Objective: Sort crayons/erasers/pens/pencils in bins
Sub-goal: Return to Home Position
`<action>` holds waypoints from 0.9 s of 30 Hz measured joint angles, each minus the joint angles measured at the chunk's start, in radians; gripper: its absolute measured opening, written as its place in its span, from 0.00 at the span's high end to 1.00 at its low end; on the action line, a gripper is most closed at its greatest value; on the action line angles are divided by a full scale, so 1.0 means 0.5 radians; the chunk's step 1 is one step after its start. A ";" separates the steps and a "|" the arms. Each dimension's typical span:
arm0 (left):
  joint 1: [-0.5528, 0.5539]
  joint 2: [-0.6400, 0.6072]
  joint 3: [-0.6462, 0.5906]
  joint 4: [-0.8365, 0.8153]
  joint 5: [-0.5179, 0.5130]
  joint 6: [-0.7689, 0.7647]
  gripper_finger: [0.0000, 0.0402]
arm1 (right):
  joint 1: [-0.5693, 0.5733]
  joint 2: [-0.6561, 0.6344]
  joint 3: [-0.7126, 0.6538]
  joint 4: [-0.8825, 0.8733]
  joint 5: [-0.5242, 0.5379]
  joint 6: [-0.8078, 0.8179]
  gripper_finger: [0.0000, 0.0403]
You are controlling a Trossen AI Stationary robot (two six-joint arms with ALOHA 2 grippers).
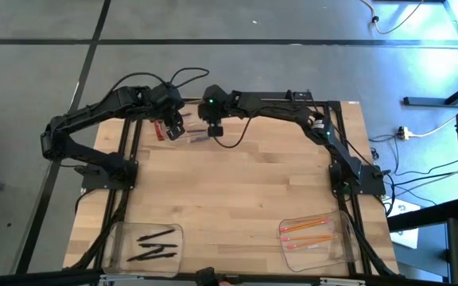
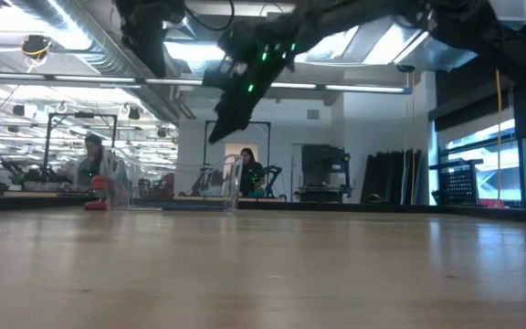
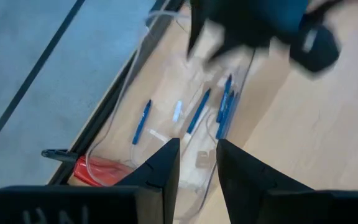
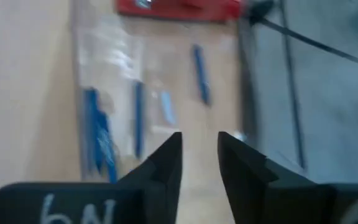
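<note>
A clear bin (image 1: 191, 133) stands at the table's far edge, left of centre, with several blue crayons (image 3: 198, 111) (image 4: 138, 118) lying flat on its floor. A small pale block (image 3: 201, 158) lies among them; whether it is an eraser I cannot tell. My left gripper (image 3: 197, 163) (image 1: 174, 125) hangs open above the bin's left part. My right gripper (image 4: 199, 149) (image 1: 214, 129) hangs open above its right end. Neither has anything between its fingers. Black pens (image 1: 156, 244) lie in the near-left bin (image 1: 118, 238), and pencils (image 1: 307, 232) in the near-right bin (image 1: 342, 238).
A red clamp lies just left of the far bin, at the table's far edge. Bare wood lies across the table's middle (image 1: 237, 191). In the low view, people sit at desks in the room beyond the table.
</note>
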 joint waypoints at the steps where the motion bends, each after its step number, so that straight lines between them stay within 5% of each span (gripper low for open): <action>1: -0.006 0.000 0.000 -0.019 0.004 0.003 0.76 | 0.009 -0.038 0.000 -0.049 0.089 0.003 0.76; 7: -0.008 0.000 0.000 -0.215 -0.068 0.013 0.76 | 0.020 -0.240 0.006 -0.325 0.170 0.173 0.97; 17: -0.010 -0.008 0.000 -0.299 0.081 0.004 0.78 | 0.017 -0.560 0.004 -0.818 0.180 0.512 0.99; 23: -0.009 -0.103 0.000 -0.435 0.019 0.034 0.96 | 0.050 -0.838 0.004 -1.141 0.181 0.701 0.99; 27: -0.004 -0.292 0.000 -0.470 -0.001 0.015 0.99 | 0.066 -1.049 0.005 -1.357 0.181 0.808 0.99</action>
